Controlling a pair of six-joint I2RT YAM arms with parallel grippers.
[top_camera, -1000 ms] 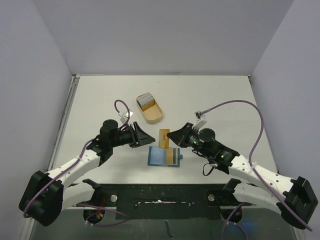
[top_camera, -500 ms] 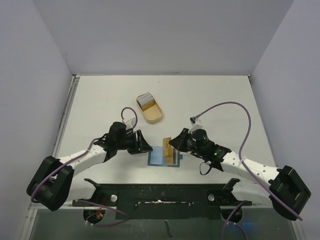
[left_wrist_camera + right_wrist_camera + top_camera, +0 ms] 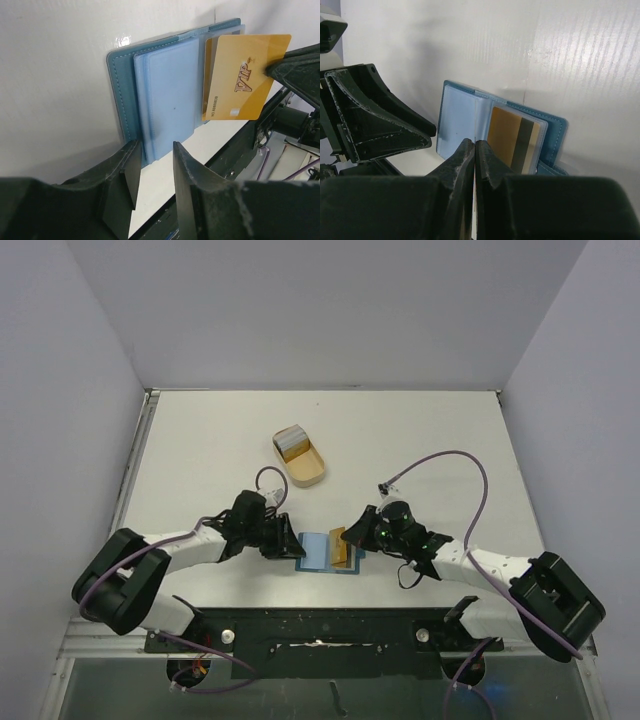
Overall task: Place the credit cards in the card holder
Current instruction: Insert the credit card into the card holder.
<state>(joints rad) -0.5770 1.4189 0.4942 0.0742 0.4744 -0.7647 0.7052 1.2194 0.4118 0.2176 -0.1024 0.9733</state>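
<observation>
Here, over the white table [image 3: 200,440], both arms reach inward from the near edge, bent low so that their wrists almost meet at the middle. The left arm [image 3: 170,545] lies nearly flat, and its left tool [image 3: 154,147] sits at the left edge of the teal-blue folding card holder [image 3: 318,552]. Its jaws stand apart with that edge showing in the gap; whether the fingers [image 3: 187,170] touch it I cannot tell. The right arm [image 3: 490,565] angles in from the other side. Its right tool [image 3: 474,146] is clamped together on a gold plastic card [image 3: 245,75] marked VIP, held on edge over the holder's right half and barely visible from the right wrist. Farther back stands a tan oblong tray [image 3: 308,470] with a grey-and-gold stack of cards [image 3: 291,441] at its far end; their number is too small to make out. The holder lies open and flat between the tools, near the table's front edge, with light blue clear pockets inside. A second gold card [image 3: 512,140], crossed by a dark stripe, sits in its right pocket.
</observation>
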